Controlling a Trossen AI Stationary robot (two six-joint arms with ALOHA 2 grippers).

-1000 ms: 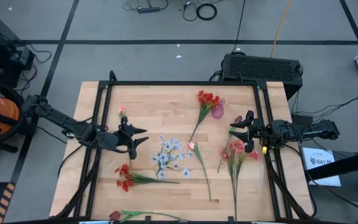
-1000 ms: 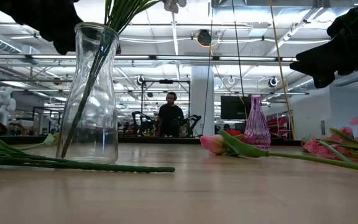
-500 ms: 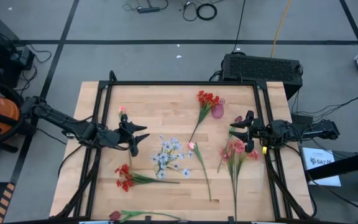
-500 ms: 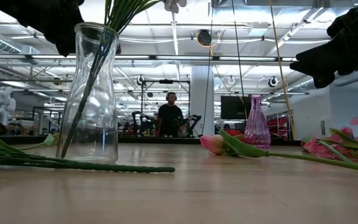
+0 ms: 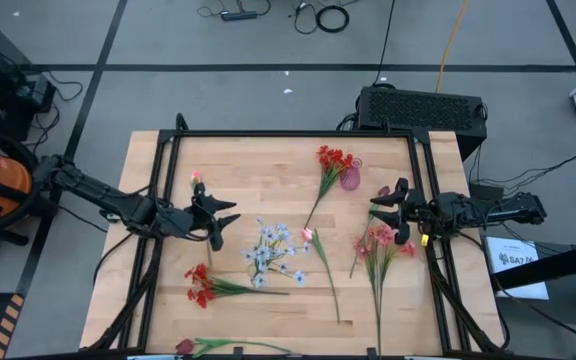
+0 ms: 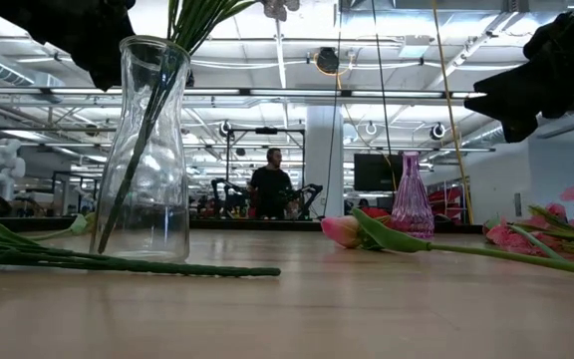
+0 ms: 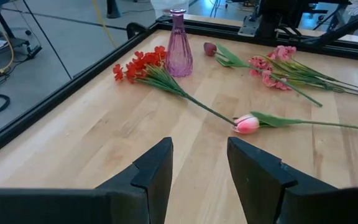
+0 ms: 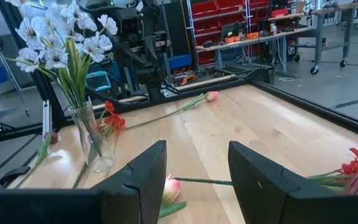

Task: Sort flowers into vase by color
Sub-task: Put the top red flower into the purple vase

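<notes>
Pale blue flowers (image 5: 268,245) stand with their stems in a clear vase (image 6: 147,160) at mid-table. A purple vase (image 5: 350,178) stands at the far right. A red spray (image 7: 143,62) lies beside it, its stem reaching toward a pink tulip bud (image 7: 246,123). A pink spray (image 5: 378,240), another red spray (image 5: 200,285) and single buds (image 5: 196,177) lie flat on the table. My left gripper (image 5: 226,225) hovers open, left of the clear vase. My right gripper (image 5: 373,214) hovers open above the pink spray. Neither has anything between its fingers.
A black frame (image 5: 298,133) runs along the wooden table's edges. A red bud (image 5: 185,346) on a green stem lies at the near edge, and another red bud (image 5: 383,191) near the purple vase. A person (image 6: 272,189) stands far off in the room.
</notes>
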